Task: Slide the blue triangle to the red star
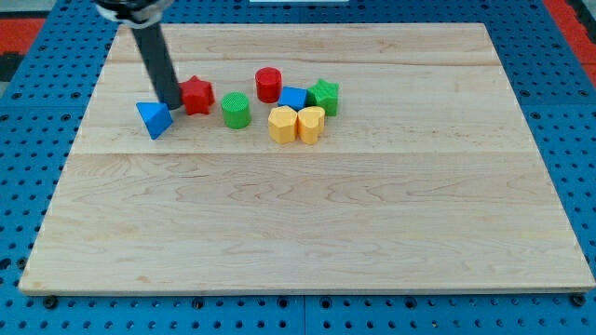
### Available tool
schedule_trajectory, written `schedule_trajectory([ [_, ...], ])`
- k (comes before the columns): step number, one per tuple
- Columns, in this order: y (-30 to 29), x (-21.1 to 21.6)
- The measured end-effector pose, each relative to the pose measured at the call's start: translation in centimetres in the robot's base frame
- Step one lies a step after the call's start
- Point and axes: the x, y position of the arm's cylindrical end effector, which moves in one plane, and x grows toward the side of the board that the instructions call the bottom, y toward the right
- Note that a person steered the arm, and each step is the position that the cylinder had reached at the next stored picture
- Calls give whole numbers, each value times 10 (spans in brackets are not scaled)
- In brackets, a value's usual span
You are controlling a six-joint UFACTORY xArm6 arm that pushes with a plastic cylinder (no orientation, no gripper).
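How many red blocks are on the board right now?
2. The red star sits toward the view's left, just right of my tip and the blue triangle. The red cylinder stands further right, at the cluster's top. None looks hidden.

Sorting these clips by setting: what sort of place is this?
Probably a robotics lab bench: a wooden board on blue pegboard, toy blocks like the red star, and my tip.

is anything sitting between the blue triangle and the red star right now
No other block does. The only thing in the gap is my tip, standing between the blue triangle at the view's left and the red star at its right. The green cylinder lies beyond the star, out of the path.
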Motion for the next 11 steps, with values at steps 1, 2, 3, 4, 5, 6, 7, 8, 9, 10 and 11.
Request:
schedule_trajectory([
  [1,21,0],
  [2,-81,11],
  [3,-118,69],
  [4,-73,90],
  [5,-61,71],
  [6,-63,60],
  [7,-57,37],
  [8,-43,20],
  [9,-22,5],
  [10,-1,-3],
  [11,10,0],
])
